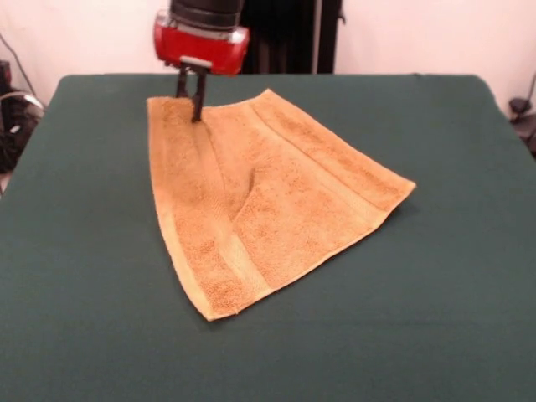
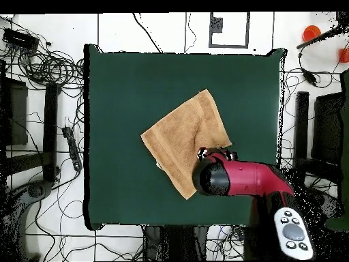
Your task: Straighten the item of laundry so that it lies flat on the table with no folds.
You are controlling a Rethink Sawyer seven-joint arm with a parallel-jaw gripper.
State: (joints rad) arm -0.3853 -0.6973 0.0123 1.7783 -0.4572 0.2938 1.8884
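The golden-tan towel (image 1: 268, 201) lies spread on the dark green table (image 1: 435, 318), turned like a diamond, with a soft ridge running down its middle from the far edge. In the overhead view the towel (image 2: 183, 140) lies near the table's (image 2: 116, 102) centre. My gripper (image 1: 191, 105) hangs below the red wrist and comes down at the towel's far edge, near its far left corner, where the cloth looks slightly raised. In the overhead view the red and black arm (image 2: 235, 177) covers the gripper and the towel's corner nearest the robot.
Bare green felt surrounds the towel on all sides. Cables, stands and black equipment (image 2: 41, 75) lie on the floor around the table. A grey control pad (image 2: 294, 232) sits on the arm.
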